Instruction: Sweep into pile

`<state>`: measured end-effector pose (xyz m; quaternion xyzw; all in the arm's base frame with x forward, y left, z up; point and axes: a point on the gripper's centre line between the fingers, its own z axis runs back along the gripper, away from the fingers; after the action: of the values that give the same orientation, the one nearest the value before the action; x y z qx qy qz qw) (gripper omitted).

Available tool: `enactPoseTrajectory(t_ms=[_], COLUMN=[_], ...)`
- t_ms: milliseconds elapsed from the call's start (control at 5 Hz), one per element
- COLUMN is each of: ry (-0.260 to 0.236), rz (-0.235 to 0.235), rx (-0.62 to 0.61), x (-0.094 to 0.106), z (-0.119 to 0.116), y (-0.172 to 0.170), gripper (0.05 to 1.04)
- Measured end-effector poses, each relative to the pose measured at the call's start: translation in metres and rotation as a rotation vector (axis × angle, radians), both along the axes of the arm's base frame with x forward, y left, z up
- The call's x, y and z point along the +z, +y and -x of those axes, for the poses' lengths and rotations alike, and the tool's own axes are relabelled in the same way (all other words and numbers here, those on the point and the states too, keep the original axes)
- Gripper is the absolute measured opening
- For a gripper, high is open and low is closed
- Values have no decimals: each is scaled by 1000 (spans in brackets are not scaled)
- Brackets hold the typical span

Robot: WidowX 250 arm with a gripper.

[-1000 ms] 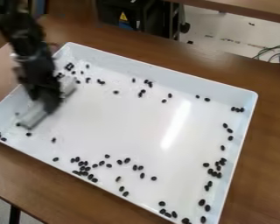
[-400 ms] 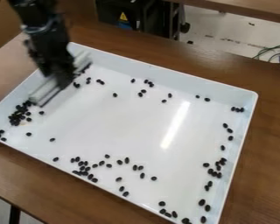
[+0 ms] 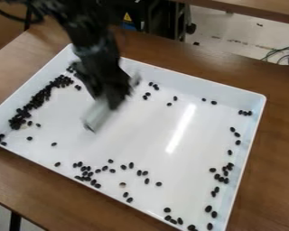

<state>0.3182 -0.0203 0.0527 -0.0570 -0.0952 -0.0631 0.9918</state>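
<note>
The gripper (image 3: 114, 100) is over the upper left-middle part of the tray, shut on a pale, flat sweeping tool (image 3: 97, 115) that slants down to the left from it. Dark beans lie scattered in the white tray (image 3: 141, 144). A dense band of beans (image 3: 38, 98) runs along the left wall. Looser clusters sit near the front wall (image 3: 86, 171) and by the right wall (image 3: 222, 176), with some beans near the back wall. The arm hides part of the tray's back left.
The tray stands on a brown wooden table (image 3: 268, 149), its raised walls surrounding the beans. Behind the table are black equipment (image 3: 135, 13), another tabletop edge (image 3: 255, 8) and cables (image 3: 282, 55) at the right.
The gripper has moved right with the tool, away from the left wall. The bean band there has come into view, longer and denser than the cluster seen before.
</note>
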Motion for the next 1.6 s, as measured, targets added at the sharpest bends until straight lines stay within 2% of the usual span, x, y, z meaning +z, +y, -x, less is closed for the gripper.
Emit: enactPoseTrajectory(t_ms=[400,600,800,1000,1200,1400,1600], ry=[-40,-47,-20,7,-1,-49,-60], rz=[80,92,87,116,123,136,126], rx=[-8,-12,-14,-27,-13,37,44], x=[0,3,-14,-20,-23,-22,-14], z=[21,33,30,28,27,29,35], y=[-100,-146,-190,-203,-199,-185,-170], gripper=[358,358,358,358,358,358,358])
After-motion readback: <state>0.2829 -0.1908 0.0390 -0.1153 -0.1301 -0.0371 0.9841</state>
